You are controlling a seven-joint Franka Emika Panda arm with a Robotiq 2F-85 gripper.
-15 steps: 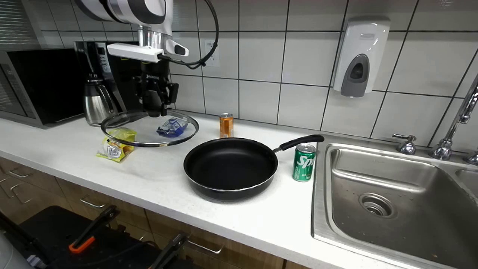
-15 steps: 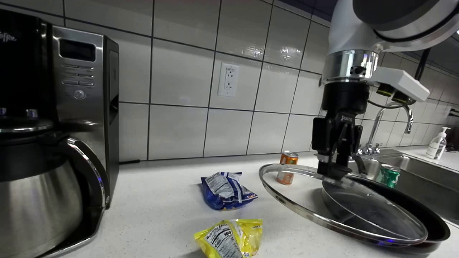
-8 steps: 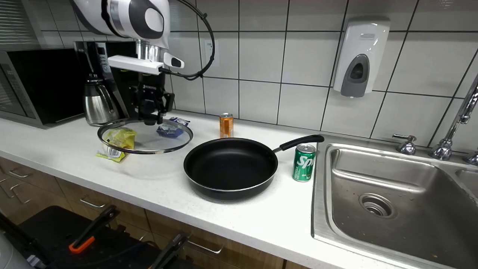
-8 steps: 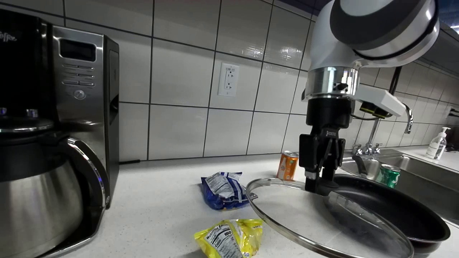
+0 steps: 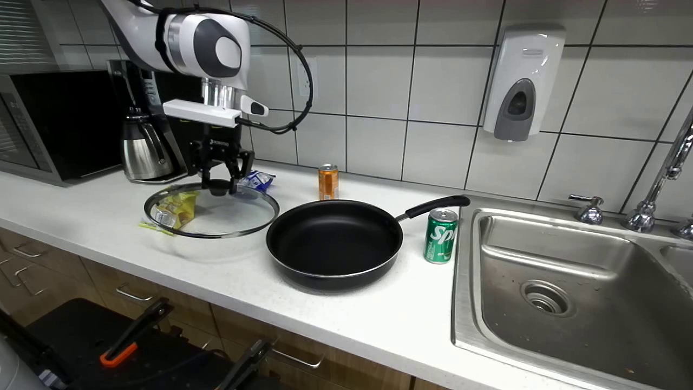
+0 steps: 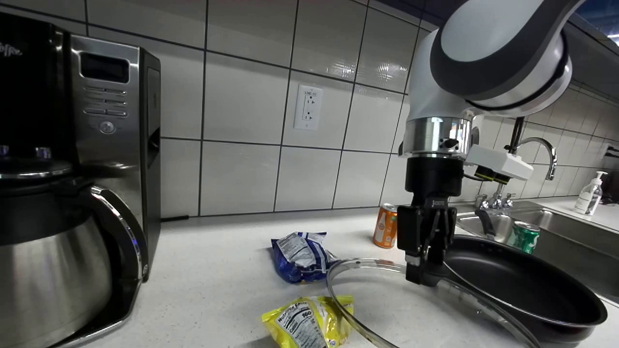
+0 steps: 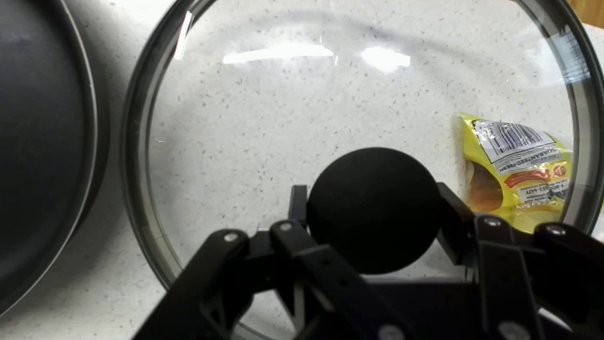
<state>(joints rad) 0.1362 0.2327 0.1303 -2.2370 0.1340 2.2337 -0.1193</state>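
My gripper (image 7: 373,208) is shut on the round black knob (image 7: 373,222) of a clear glass lid, one finger on each side. The lid (image 5: 211,235) has a metal rim and hangs roughly level, low over the white counter. It also shows in an exterior view (image 6: 333,295), cut off at the bottom edge. Beneath it, seen through the glass, lies part of a yellow snack bag (image 7: 519,165). A blue snack bag (image 6: 302,256) lies behind the lid. A black frying pan (image 5: 334,238) stands beside the lid, its rim close to the lid's edge in the wrist view.
An orange can (image 5: 328,183) stands behind the pan near the tiled wall. A green Sprite can (image 5: 441,238) stands by the pan's handle (image 5: 437,205), beside the sink (image 5: 460,303). A coffee maker (image 6: 111,111), steel carafe (image 5: 143,151) and microwave (image 5: 59,124) stand at the far end.
My gripper and the lid have moved down toward the counter, with the knob held throughout. In an exterior view they also shifted left. The pan, cans and bags have not moved.
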